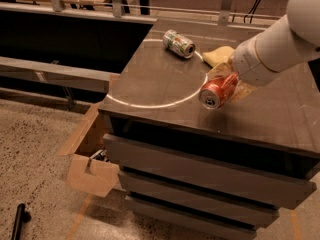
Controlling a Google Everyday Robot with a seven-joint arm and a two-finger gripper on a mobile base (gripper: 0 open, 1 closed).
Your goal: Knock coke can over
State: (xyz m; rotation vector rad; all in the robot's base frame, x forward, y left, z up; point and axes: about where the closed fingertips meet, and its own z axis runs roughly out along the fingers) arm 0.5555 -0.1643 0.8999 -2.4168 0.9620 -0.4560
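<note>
The coke can (216,91) is red-orange and is tipped, its silver top with the pull tab facing the camera, above the front right of the dark countertop (160,84). My gripper (234,75) is right behind the can at the end of the white arm (280,44), which reaches in from the upper right. The gripper is mostly hidden by the can and the arm's wrist. The can is held above the counter.
A green-and-white silver can (178,43) lies on its side at the back of the counter. A yellow cloth-like object (217,55) lies behind the gripper. A white arc is marked on the counter. Drawers sit below; a cardboard box (92,169) stands on the floor at left.
</note>
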